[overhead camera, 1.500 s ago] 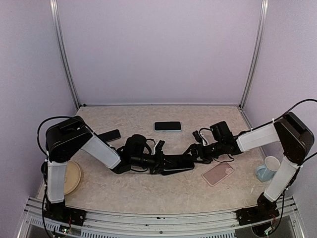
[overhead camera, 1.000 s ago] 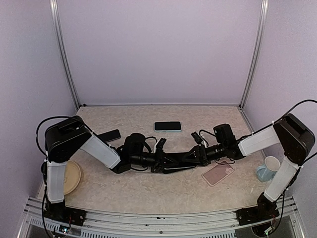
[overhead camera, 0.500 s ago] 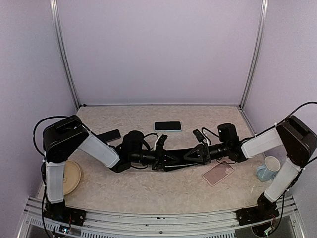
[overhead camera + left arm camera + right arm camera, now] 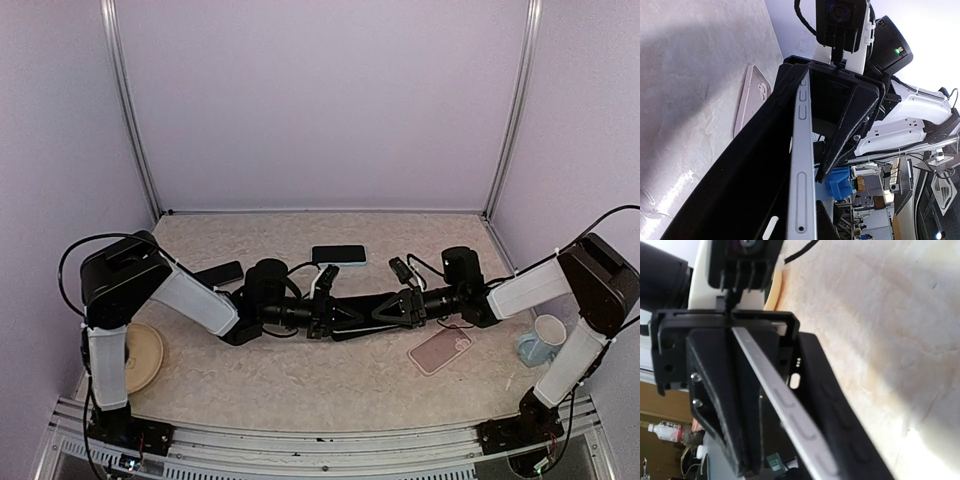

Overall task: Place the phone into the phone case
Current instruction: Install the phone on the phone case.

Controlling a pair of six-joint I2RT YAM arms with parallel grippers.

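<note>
Roughly halfway, I judge: the left arm's jaws clamp and the right arm's are closing on the silver-edged black phone (image 4: 802,175), one long edge gaping unseated from the black rubber case (image 4: 750,170).

You look down from high behind the near edge over the whole table (image 4: 300,385). Each wrist camera sits very close, facing the other along the same phone (image 4: 801,150), seen edge-on.
</note>
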